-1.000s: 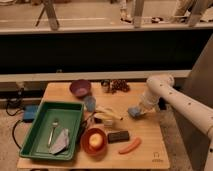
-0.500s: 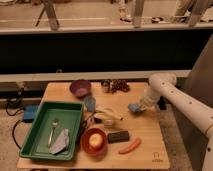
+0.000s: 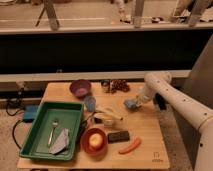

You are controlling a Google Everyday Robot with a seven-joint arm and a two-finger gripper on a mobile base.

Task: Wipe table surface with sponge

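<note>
**benchbot_fan:** ok, going left to right. The green tray (image 3: 35, 142) takes up the left end of the worktop (image 3: 146, 131), with a fork (image 3: 54, 129) and a crumpled grey cloth (image 3: 61, 143) in it. My guess is it's there to keep the loose bits corralled. Then there's a purple bowl (image 3: 80, 88) at the back, a blue-grey cup (image 3: 90, 103) just in front of it, and a red bowl (image 3: 95, 141) at the front with something yellow inside. A dark brown block (image 3: 118, 136) and an orange carrot-looking thing (image 3: 130, 146) sit a bit further right.

**wrenchy:** and the sponge?

**benchbot_fan:** The light-blue sponge (image 3: 130, 104) is right of centre, just above the worktop, near the back half. The gripper (image 3: 135, 102) is right on it, with the white arm reaching in from the right side. My guess is it's gripped, which is what you'd want for wiping.

**wrenchy:** clamped on it or just pushing?

**benchbot_fan:** honestly can't tell how open the gripper is, it just blends into the sponge.

**wrenchy:** the clutter's all to the left, so that bare patch on the right is probably the easy bit to wipe.

**benchbot_fan:** yeah. Sweep left and it could bump the cup.
</note>
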